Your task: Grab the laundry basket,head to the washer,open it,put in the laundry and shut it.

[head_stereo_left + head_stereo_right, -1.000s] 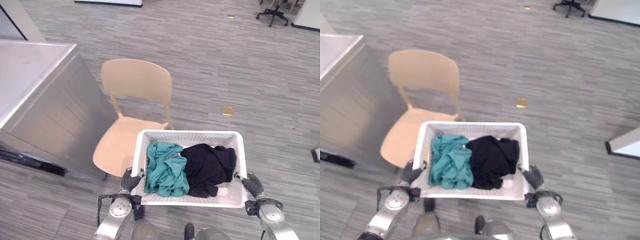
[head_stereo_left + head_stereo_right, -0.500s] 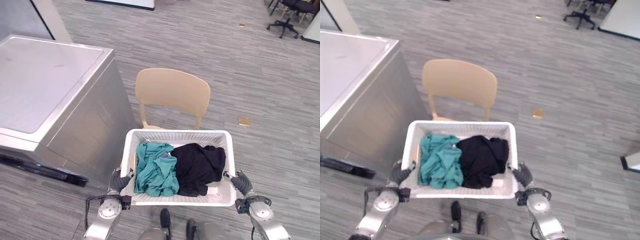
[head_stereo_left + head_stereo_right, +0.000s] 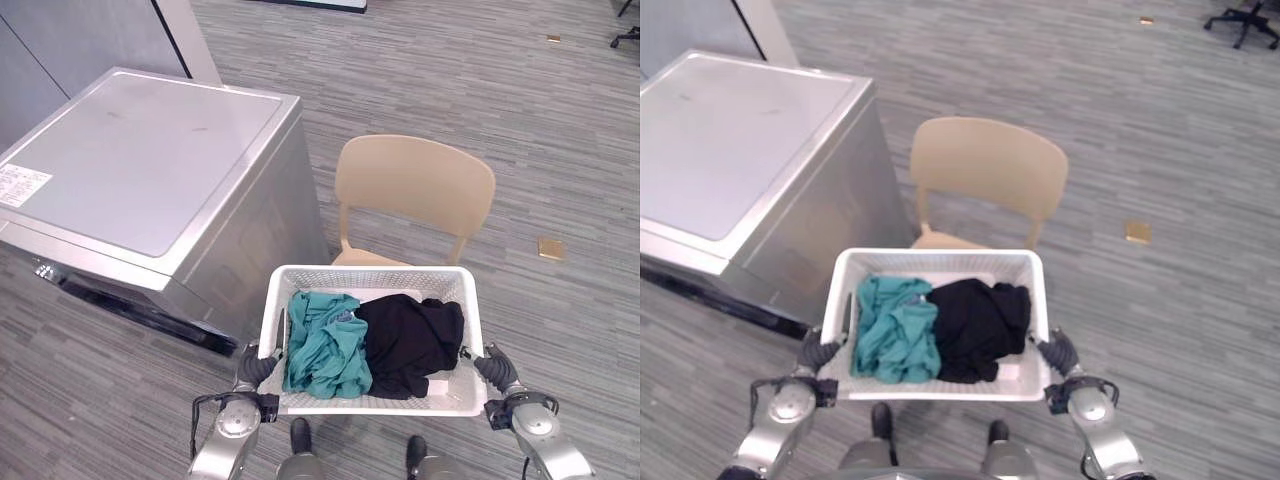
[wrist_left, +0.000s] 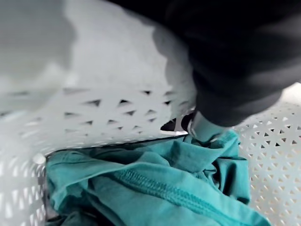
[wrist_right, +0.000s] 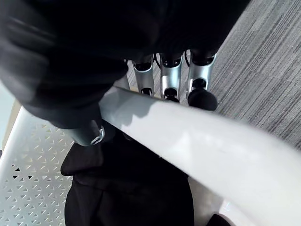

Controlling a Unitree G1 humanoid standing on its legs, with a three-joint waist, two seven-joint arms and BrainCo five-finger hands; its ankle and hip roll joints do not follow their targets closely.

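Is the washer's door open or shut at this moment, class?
Shut. The washer shows its dark door lying close against the front, with no opening visible, while the basket with clothes is held beside it.

White laundry basket (image 3: 837, 290), containing teal garment (image 3: 896, 331) and black garment (image 3: 980, 322), is gripped by left hand (image 3: 816, 352) and right hand (image 3: 1059, 353) before beige chair (image 3: 988, 172) beside washer (image 3: 750, 175).

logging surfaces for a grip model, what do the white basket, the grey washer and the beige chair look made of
White perforated laundry basket: looks like moulded plastic, matt, with small triangular holes in its walls. Grey front-loading washer: seems painted or brushed metal, with a soft sheen on flat panels. Beige chair: a smooth one-piece back, likely plastic, perhaps coated wood.
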